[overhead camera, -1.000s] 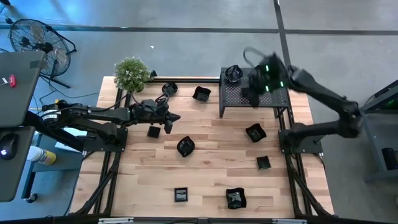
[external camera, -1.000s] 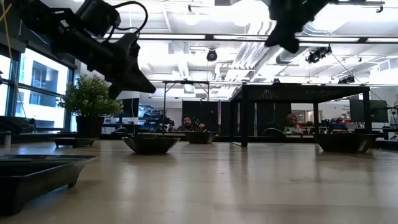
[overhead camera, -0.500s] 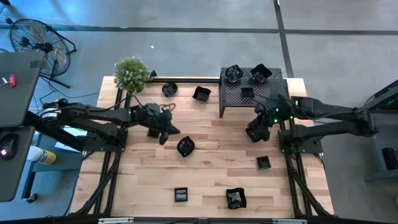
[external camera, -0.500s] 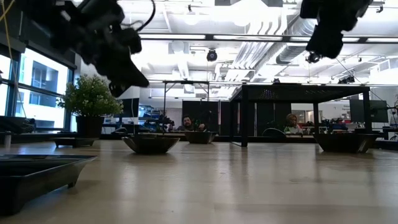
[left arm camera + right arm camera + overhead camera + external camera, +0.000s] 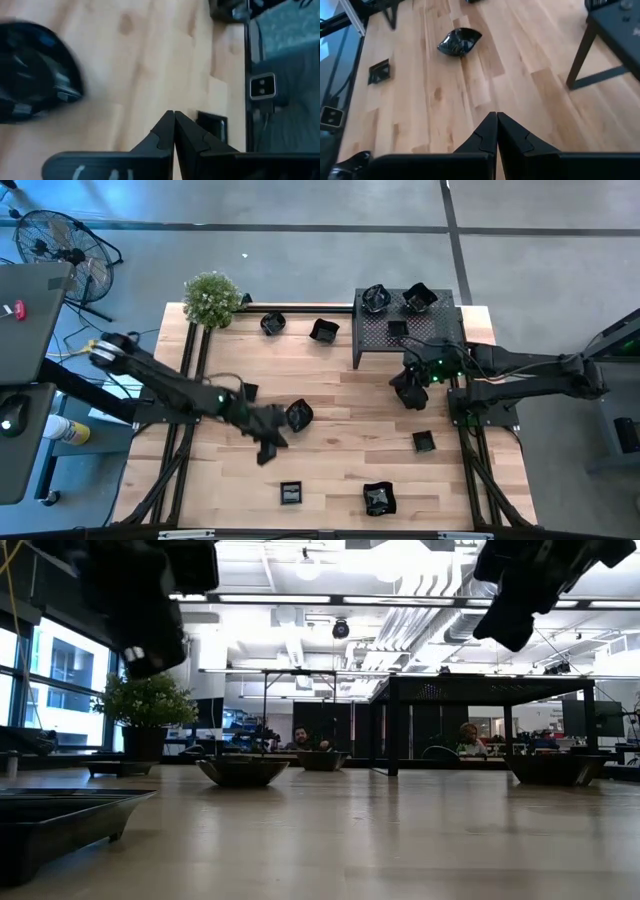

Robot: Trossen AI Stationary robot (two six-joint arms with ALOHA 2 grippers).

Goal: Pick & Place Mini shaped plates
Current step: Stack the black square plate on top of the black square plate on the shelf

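A: Where are the little plates?

B: Scattered over the wooden table (image 5: 340,420). Three sit on the black stand (image 5: 372,345) at the far side. The rest lie on the planks: two near the plant (image 5: 212,298), one round dish (image 5: 298,415) mid-table, a square plate (image 5: 424,442), another flat square (image 5: 291,493) and a wavy one (image 5: 378,498) at the near edge.

A: What is hard to make out?

B: One plate beneath the right gripper (image 5: 405,388) is mostly hidden by it. In the left wrist view the dish is blurred and cut off.

A: Any writing?

B: None that I can read.

A: Materials?

B: Glossy black dishes, pale butcher-block planks, a perforated metal stand top, a bushy green plant.

A: And the grippers?

B: The left gripper (image 5: 268,442) hangs just beside the round dish, fingers (image 5: 165,135) pressed together, holding nothing. The right gripper is in front of the stand, fingers (image 5: 487,132) likewise closed and empty.
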